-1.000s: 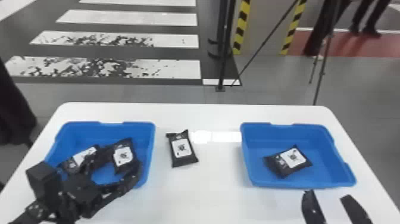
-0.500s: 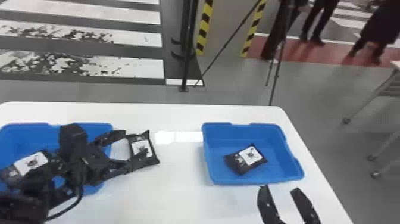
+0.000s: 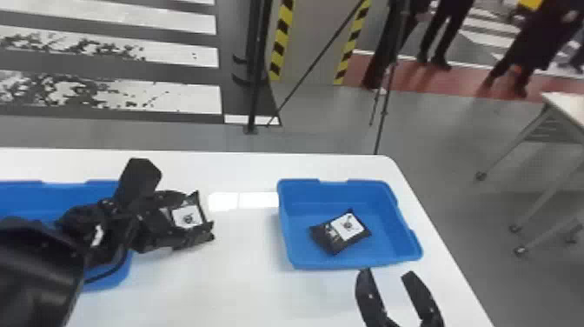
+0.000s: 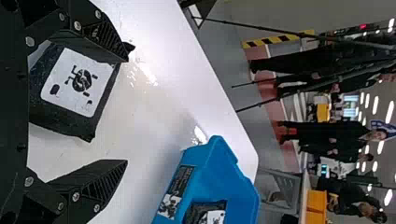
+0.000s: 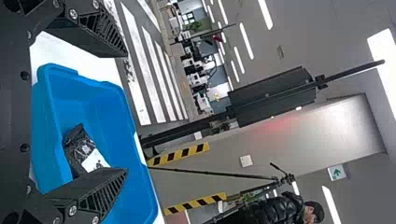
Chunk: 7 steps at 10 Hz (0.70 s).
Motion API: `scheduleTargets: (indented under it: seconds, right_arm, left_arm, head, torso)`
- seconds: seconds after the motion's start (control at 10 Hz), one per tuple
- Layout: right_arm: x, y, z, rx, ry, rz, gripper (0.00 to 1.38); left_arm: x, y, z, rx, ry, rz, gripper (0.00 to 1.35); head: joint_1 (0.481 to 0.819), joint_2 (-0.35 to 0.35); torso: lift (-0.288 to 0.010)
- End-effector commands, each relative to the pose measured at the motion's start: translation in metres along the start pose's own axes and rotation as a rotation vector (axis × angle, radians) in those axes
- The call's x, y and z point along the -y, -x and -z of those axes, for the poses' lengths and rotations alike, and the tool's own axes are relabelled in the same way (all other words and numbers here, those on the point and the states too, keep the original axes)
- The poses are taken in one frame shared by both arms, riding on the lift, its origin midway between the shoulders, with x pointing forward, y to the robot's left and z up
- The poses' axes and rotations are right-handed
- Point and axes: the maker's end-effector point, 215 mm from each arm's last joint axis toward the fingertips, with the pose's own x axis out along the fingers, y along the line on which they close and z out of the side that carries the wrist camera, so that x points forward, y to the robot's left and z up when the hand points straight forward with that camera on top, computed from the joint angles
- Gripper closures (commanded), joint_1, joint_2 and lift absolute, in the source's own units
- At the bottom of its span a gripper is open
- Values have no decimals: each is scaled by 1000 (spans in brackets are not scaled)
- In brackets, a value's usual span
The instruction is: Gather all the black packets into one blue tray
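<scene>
I take the right tray (image 3: 382, 243) as my landmark; it sits on the white worktop (image 3: 243, 282), blue and shallow, with one black packet lying face up on its floor, white label showing. To the left of the right tray, on the bare stretch of worktop between it and the left tray (image 3: 26, 198), lies the loose packet (image 3: 187, 216), also label up. My left hand (image 3: 200, 216) is at that packet, its arm reaching across the left tray, so I can't make out what the left tray holds. In the left wrist view, the left hand (image 4: 127, 109) has its two fingers spread wide, with the loose packet in the gap between them; one finger overlaps the packet's edge in view, while the other stands clearly apart from it, so the hand isn't clamped on anything. I can't tell whether the overlapping finger touches it. My right hand (image 3: 386, 272) is just on the near side of the right tray, and the right wrist view shows its fingers wide apart with nothing gripped. On the floor well beyond the right tray, and to its left, I see a black stand (image 3: 256, 65); well off to its right there's a table (image 3: 565, 106).
</scene>
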Motion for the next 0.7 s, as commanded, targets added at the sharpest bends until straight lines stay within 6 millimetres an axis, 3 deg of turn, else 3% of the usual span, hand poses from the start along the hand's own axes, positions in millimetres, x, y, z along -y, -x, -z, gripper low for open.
scheduleTargets:
  seconds: [0.0, 0.2, 0.6]
  right_arm:
    - [0, -1, 1, -1, -1, -2, 154]
    - [1, -2, 3, 0, -12, 1, 154]
    - [-3, -7, 10, 0, -35, -10, 154]
  left_arm:
    - [-6, -14, 9, -69, -34, 17, 271]
    - [-20, -18, 9, -118, -63, -1, 262]
    - [-22, -46, 37, -270, -132, 49, 229]
  head:
    - [695, -286]
    - [695, -282]
    - [695, -274]
  torso:
    - [-110]
    - [-110]
    - [-110]
